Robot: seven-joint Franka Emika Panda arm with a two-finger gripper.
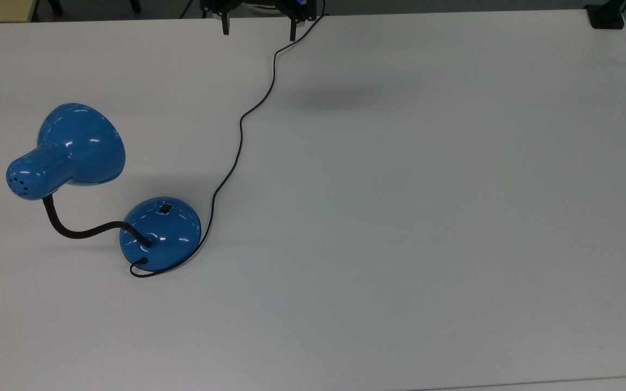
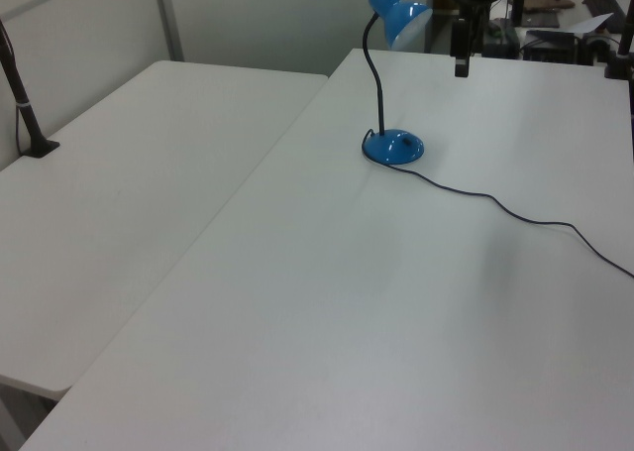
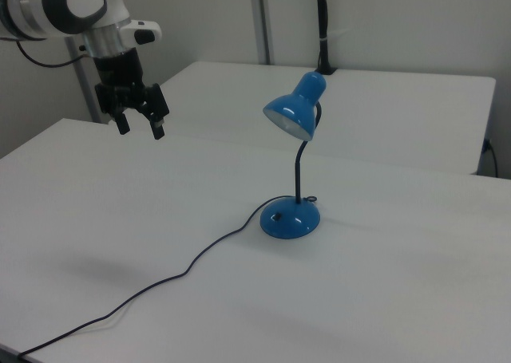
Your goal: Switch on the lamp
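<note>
Here, blue lamp standing upright on the white worktop, toward the top view's left and well apart from the gripper. Round domed base flat on the worktop; small black switch on the base's upper face, on the side toward the top view's upper edge. Black gooseneck rising from the base near its lower-left rim in the top view, curving away to the top view's left. Bell-shaped shade at the gooseneck's end, tilted, mouth facing down and toward the right view's left; no glow visible inside the shade. Thin black cord leaving the base at its lower edge in the top view, looping round the base's right rim, then snaking across the worktop up to the far edge, just beside the gripper's fingers.

Gripper hanging above the worktop, far from the lamp, at the top view's upper edge and at the right view's upper left. Fingers spread apart, pointing down, nothing between them, touching neither lamp nor worktop. In the left view, gripper nearer the camera than the lamp, just right of the shade.

Second white table beside the worktop, on the lamp's left in the left view, with a black post at its far-left edge.
</note>
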